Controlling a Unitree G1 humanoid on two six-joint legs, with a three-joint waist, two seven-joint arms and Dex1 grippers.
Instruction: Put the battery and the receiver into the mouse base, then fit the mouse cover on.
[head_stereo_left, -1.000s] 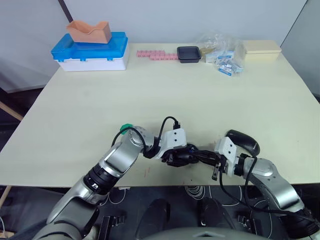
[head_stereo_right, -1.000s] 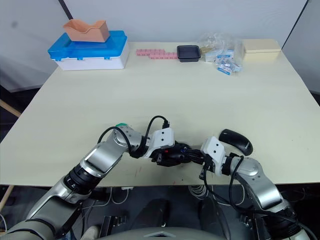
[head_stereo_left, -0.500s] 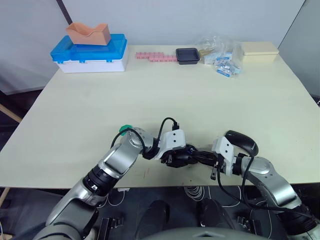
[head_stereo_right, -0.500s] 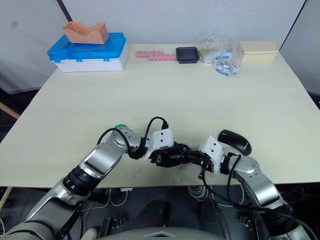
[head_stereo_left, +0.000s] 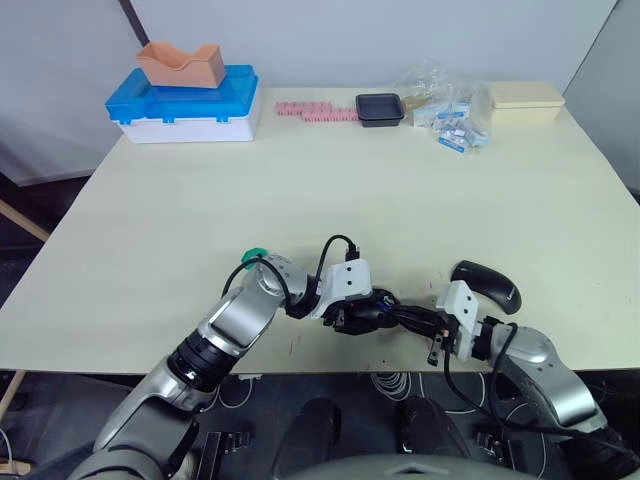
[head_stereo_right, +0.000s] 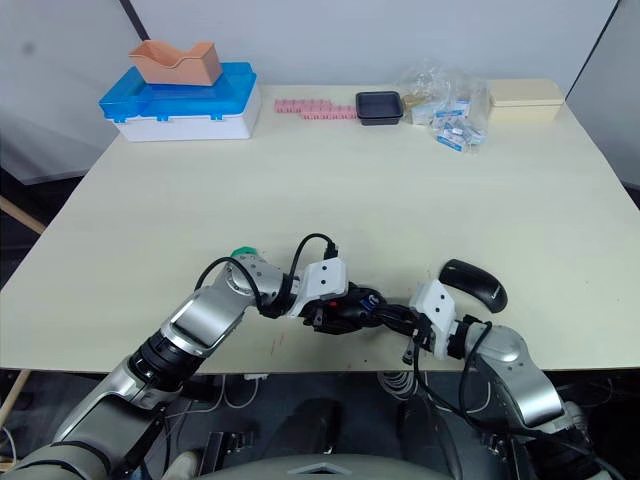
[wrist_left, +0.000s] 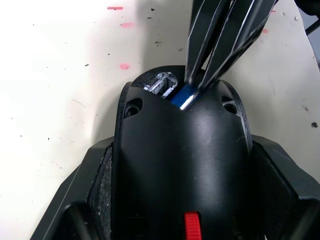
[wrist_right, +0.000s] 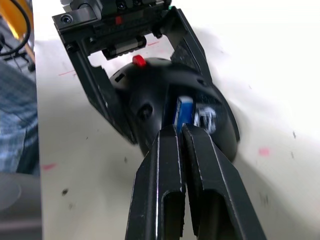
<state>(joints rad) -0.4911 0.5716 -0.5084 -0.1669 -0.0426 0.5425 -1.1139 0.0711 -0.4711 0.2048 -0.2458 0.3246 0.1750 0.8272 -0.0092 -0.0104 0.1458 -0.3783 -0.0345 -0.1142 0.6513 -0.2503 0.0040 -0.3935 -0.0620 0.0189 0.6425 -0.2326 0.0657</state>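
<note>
Battery (wrist_right: 183, 111), no legible writing, pressed into mouse base (wrist_left: 180, 165).

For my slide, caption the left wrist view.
Right gripper pushes the battery into the mouse base held by the left gripper.

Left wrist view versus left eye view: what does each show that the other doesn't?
Left wrist view alone: the battery, blue-ended, sitting in the mouse base under the right pincer tips. Left eye view alone: the mouse cover lying on the table, and the far blue box. Shared: the left pincer clamping the base.
</note>
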